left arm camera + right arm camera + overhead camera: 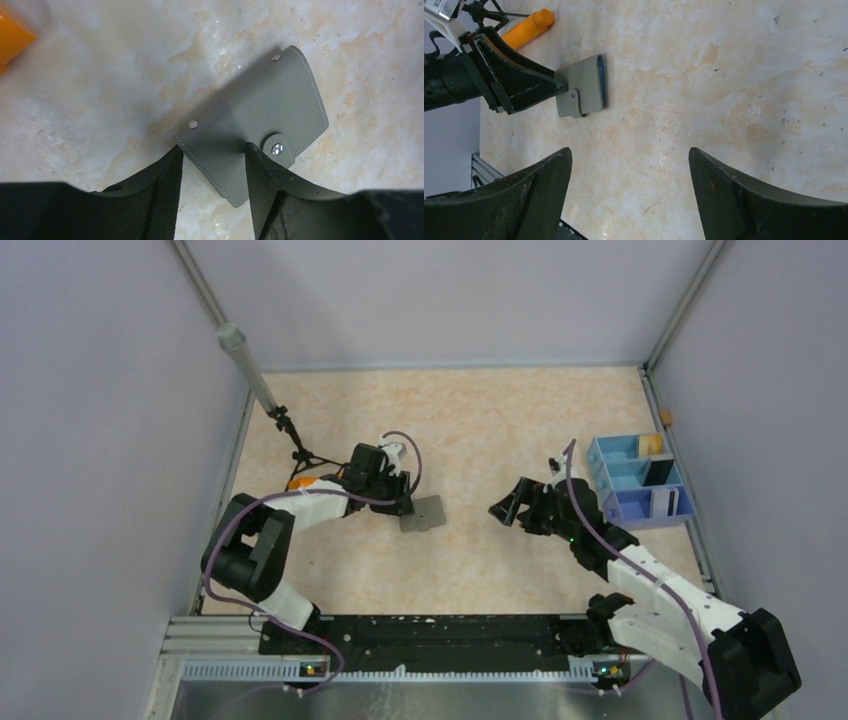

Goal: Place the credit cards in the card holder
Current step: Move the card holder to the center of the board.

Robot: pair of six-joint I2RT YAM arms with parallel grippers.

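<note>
The card holder [260, 110], apparently snapped shut, lies left of the surface's [480, 430] centre with one corner between the left pincer's [212, 148] fingers, grip not discernible; the right pincer [629, 155], spread and empty, should undo the clasp [276, 148] while the left steadies it.

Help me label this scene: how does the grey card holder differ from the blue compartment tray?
The card holder is plain grey; the tray is blue and lilac. The card holder is flat and snapped shut; the tray stands open-topped with cards upright inside. The card holder sits between the left jaws; the tray stands untouched on the right. Both are rectangular.
</note>
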